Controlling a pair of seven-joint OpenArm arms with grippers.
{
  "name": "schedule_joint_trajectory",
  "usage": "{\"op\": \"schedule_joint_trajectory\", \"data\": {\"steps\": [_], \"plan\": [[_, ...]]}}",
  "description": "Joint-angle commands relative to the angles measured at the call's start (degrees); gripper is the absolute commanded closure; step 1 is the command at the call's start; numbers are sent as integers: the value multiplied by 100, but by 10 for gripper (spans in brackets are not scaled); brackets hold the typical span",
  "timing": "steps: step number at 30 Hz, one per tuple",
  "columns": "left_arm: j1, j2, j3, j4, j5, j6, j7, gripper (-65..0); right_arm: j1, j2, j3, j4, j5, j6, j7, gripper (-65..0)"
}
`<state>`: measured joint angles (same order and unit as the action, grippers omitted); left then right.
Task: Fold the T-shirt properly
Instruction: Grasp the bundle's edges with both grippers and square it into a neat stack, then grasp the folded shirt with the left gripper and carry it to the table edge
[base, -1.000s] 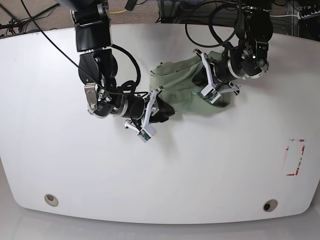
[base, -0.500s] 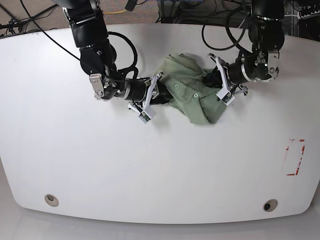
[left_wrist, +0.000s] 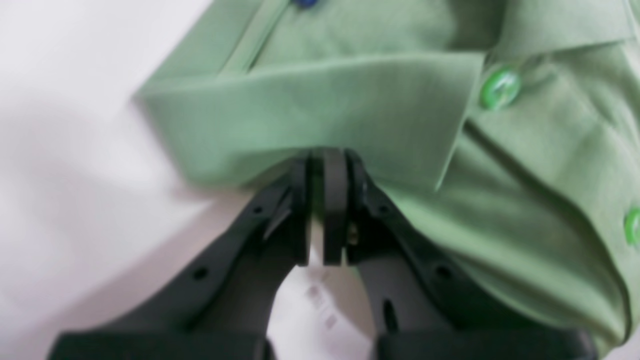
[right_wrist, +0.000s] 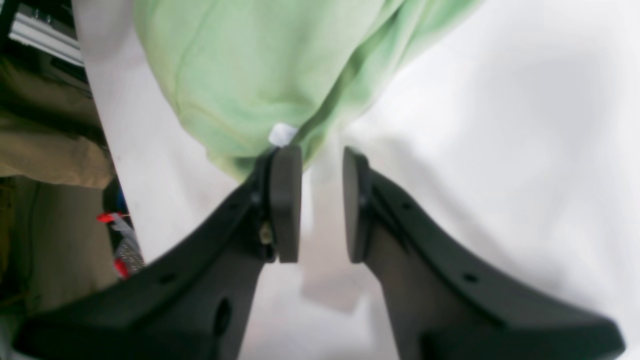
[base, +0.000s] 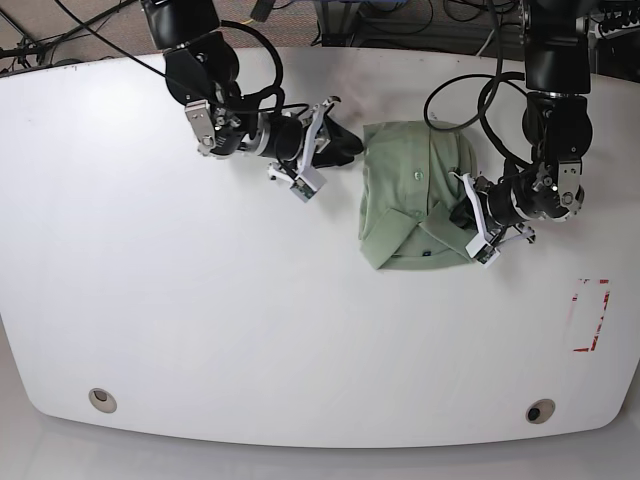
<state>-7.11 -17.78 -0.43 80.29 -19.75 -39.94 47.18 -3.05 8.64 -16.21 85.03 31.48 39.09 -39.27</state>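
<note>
Base view: soft sage-green T-shirt (base: 415, 200) folded rectangular; green buttons (left_wrist: 500, 89) glossy.

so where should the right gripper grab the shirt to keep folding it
Probably the shirt's edge nearest the right gripper, coming in low from the bundle's far side, which faces that arm. That hem lies fairly flat and smooth just ahead of its open jaws. The left gripper already pinches the collar side, so a grip opposite would spread the cloth.

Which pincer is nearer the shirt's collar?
Left. The left pincer is shut on the T-shirt beside its collar; the right pincer stands open at the opposite edge.
</note>
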Motion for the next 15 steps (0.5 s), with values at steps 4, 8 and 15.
{"op": "schedule_joint_trajectory", "data": {"steps": [4, 8, 15], "plan": [[180, -64, -190, 1285, -78, -6, -89, -22, 54, -341, -344, 125, 153, 91, 142, -132], [470, 86, -498, 1848, -69, -6, -98, -57, 133, -324, -344, 310, 197, 91, 142, -132], [1111, 771, -480, 2498, -69, 1036, -124, -325, 98, 160, 69, 960, 205, 91, -104, -132]]}}
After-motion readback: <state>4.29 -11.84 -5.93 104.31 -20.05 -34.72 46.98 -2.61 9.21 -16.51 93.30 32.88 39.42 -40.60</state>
